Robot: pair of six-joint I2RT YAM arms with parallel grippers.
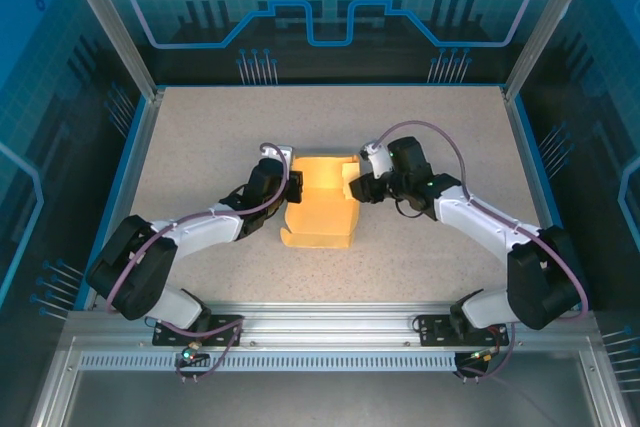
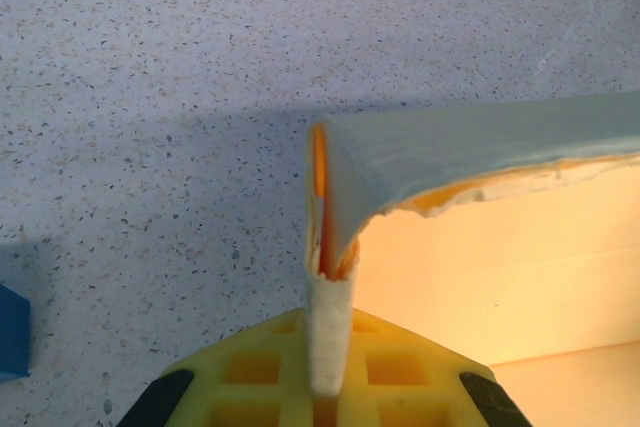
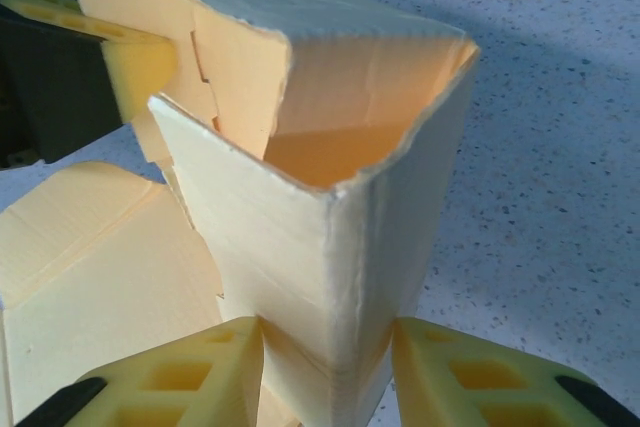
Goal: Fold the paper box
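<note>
The paper box (image 1: 320,212) is pale yellow card, lying partly folded in the middle of the table with its walls raised at the far end. My left gripper (image 1: 296,187) is at the box's left wall. In the left wrist view it (image 2: 330,347) is shut on the thin upright edge of that wall (image 2: 328,247). My right gripper (image 1: 352,188) is at the box's right far corner. Seen from the right wrist, its yellow fingers (image 3: 180,377) stand on either side of a raised folded corner of the box (image 3: 300,217). The left gripper's finger (image 3: 135,57) shows behind that corner.
A small dark blue cube (image 2: 8,332) sits on the speckled table (image 1: 200,137) just left of my left gripper. A blue rim and metal posts (image 1: 110,22) bound the table, and a metal rail (image 1: 330,322) runs along the near edge.
</note>
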